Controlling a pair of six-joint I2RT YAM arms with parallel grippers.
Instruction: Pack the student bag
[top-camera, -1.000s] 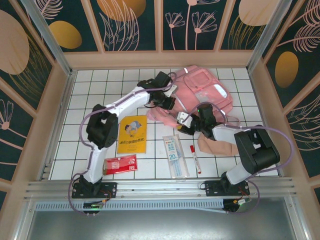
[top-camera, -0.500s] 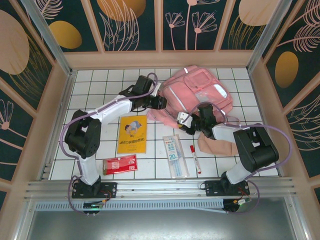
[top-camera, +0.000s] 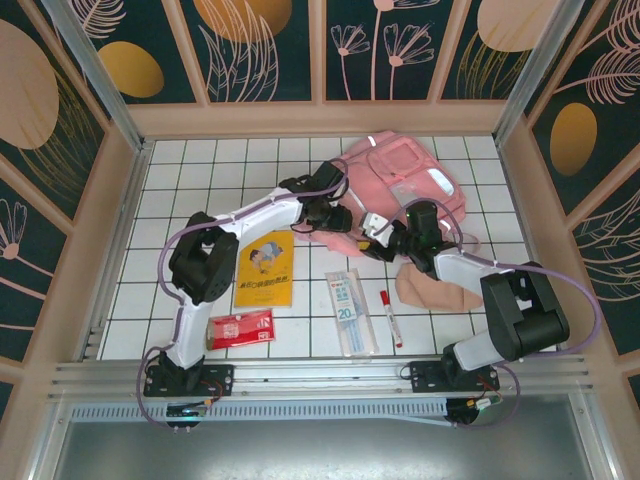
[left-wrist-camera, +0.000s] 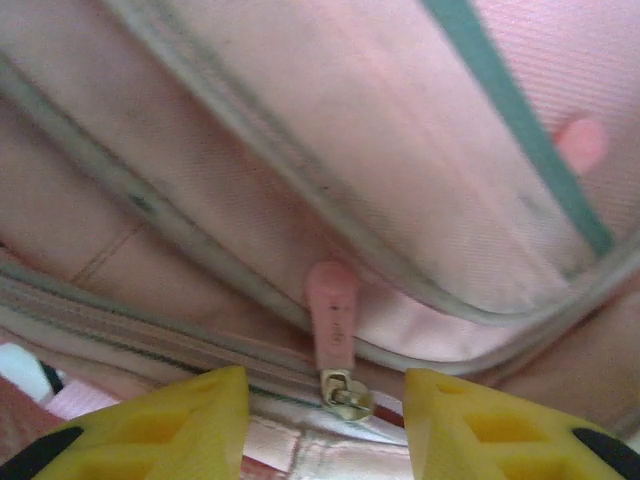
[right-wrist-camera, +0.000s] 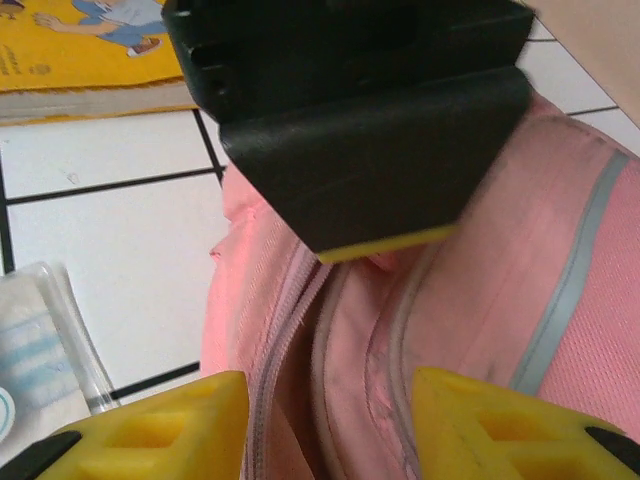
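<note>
The student bag (top-camera: 410, 180), a soft pink backpack with grey piping, lies at the back right of the tiled table. My left gripper (top-camera: 337, 215) hangs at its near-left edge, open. In the left wrist view the pink zip pull (left-wrist-camera: 333, 318) and its metal slider (left-wrist-camera: 346, 394) sit untouched between the yellow fingertips (left-wrist-camera: 190, 415) of the left gripper (left-wrist-camera: 325, 415). My right gripper (top-camera: 383, 232) stands just right of it, also open. In the right wrist view the right gripper (right-wrist-camera: 328, 425) straddles the bag's zip track (right-wrist-camera: 275, 350), with the left gripper's black body (right-wrist-camera: 350, 110) close ahead.
A beige-pink pouch (top-camera: 437, 291) lies beside the right arm. In front are a yellow booklet (top-camera: 264, 268), a red packet (top-camera: 240, 328), a clear pack with a ruler (top-camera: 351, 311) and a red marker (top-camera: 388, 318). Wooden walls ring the table.
The left gripper swung left, then came back to the bag's edge and opened. The right gripper opened wider and moved slightly up toward the bag.
</note>
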